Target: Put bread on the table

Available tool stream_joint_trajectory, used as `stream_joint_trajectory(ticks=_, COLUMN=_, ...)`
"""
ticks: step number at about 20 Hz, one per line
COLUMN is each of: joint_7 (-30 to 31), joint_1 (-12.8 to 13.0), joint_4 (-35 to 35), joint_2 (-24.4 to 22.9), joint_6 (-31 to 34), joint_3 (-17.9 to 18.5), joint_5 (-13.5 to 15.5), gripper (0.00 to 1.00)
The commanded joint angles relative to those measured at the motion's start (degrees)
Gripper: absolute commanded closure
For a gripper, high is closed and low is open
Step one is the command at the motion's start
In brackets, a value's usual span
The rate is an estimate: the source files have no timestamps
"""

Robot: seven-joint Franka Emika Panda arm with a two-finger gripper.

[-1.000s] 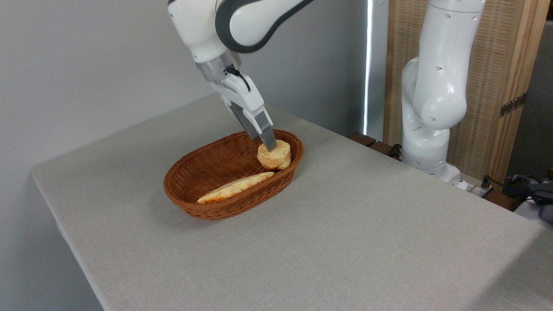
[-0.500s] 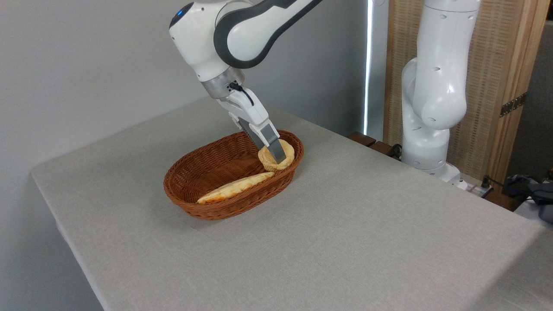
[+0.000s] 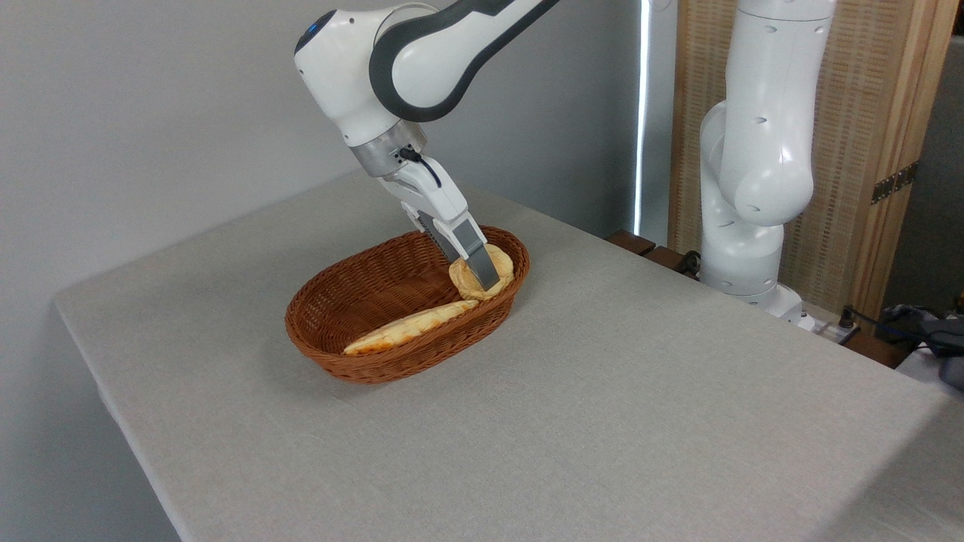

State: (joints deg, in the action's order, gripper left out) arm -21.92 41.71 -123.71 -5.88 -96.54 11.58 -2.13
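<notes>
At the far end of the brown oval wicker basket [image 3: 354, 301], the hand [image 3: 486, 277] straddles the small round golden bun [image 3: 482, 272] — light, soft, crushable — whether it grips yet, I cannot tell.

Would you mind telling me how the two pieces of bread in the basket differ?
The round bun is small and thick; the long bread is flat and slender. The bun sits at the right end of the basket with the gripper on it; the long bread lies untouched along the near wall. Both are golden and inside the basket.
</notes>
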Motion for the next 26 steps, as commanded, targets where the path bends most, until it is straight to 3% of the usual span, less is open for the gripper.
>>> stream_joint_trajectory(ticks=1, joint_7=-0.7, joint_1=0.1, joint_4=0.0, joint_2=-0.2, joint_6=1.2, joint_3=0.6, joint_5=-0.6, gripper=0.90)
stream_joint_trajectory(ticks=18, joint_7=-0.5, joint_1=0.2, joint_4=0.8, joint_2=-0.5, joint_6=1.2, joint_3=0.5, joint_5=-0.4, gripper=0.90)
stream_joint_trajectory(ticks=26, joint_7=-0.1, joint_1=0.2, joint_4=10.4, joint_2=-1.8, joint_6=4.2, joint_3=0.7, joint_5=0.4, gripper=0.86)
